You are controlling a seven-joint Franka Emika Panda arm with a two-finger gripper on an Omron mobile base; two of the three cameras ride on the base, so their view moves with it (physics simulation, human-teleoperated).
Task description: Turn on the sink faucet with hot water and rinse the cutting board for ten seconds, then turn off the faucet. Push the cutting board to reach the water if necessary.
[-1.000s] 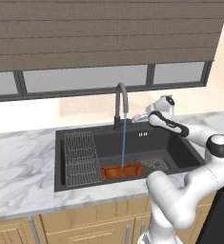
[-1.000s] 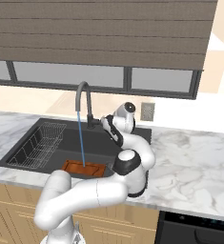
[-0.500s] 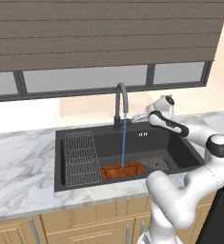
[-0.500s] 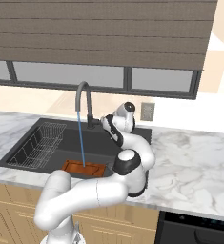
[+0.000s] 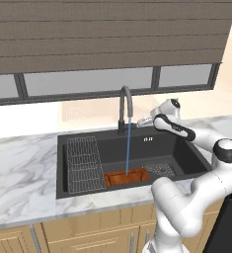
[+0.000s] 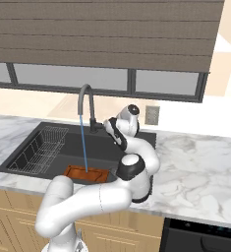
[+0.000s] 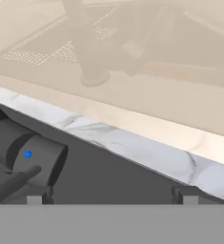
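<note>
The cutting board (image 5: 127,176) lies flat on the floor of the sink (image 5: 186,148), near the front wall and roughly centred. The water (image 5: 128,146) falls as a thin straight stream from the spout of the sink faucet (image 5: 126,106) and lands on the board. To the left of the board, a grey wire rack (image 5: 83,163) rests in the basin; to its right lies a dark perforated drain plate (image 5: 160,169).

The faucet stands on the rear edge of the sink, set into the marble table (image 5: 19,173). In the hand view, its dark base (image 7: 35,159) with a small blue dot and its side lever (image 7: 13,183) appear at the lower left.

The gripper (image 5: 146,121) is positioned just right of the faucet base, above the rear edge of the sink. The jaws stand released, wide apart, grasping nothing. The fingertips (image 7: 34,199) appear close to the lever; contact cannot be confirmed from this angle.
</note>
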